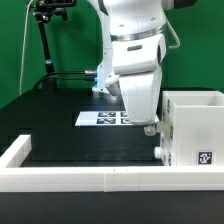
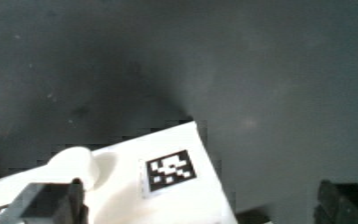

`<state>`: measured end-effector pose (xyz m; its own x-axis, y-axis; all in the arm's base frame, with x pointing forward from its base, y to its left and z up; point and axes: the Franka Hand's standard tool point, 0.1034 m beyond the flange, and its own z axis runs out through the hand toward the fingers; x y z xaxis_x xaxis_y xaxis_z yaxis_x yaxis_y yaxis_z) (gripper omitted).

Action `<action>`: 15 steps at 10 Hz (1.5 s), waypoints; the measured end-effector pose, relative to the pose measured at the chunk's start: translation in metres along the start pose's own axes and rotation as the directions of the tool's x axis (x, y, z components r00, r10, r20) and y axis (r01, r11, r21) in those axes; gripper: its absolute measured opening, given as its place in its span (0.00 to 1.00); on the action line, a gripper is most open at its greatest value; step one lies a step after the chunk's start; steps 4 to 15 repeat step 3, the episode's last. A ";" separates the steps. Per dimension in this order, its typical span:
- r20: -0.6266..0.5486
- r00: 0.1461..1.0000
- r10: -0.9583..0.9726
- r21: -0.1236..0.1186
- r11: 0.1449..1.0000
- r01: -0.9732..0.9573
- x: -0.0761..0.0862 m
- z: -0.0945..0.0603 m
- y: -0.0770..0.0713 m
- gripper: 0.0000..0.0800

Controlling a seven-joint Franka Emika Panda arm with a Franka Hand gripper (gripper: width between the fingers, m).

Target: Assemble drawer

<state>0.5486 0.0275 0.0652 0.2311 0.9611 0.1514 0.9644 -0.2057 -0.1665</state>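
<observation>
The tall white drawer shell, with a tag low on its front, stands on the black table at the exterior view's right. My gripper hangs low, close beside the shell's left side. In the wrist view the gripper is open, its dark fingers spread wide. Under and beside the left one lies a white drawer part with a square tag and a rounded knob. The right finger is past its edge, over the table, and I cannot tell whether the left one touches it. The rest of that part is out of frame.
The marker board lies flat on the table behind the gripper. A low white wall edges the table along the front and at the exterior view's left. A black stand with a camera rises at the back left.
</observation>
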 end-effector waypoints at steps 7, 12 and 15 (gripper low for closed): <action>0.000 1.000 0.001 0.002 1.000 -0.001 -0.001 0.001 0.000 0.81; 0.000 1.000 0.001 0.002 1.000 -0.001 -0.001 0.001 0.000 0.81; 0.000 1.000 0.001 0.002 1.000 -0.001 -0.001 0.001 0.000 0.81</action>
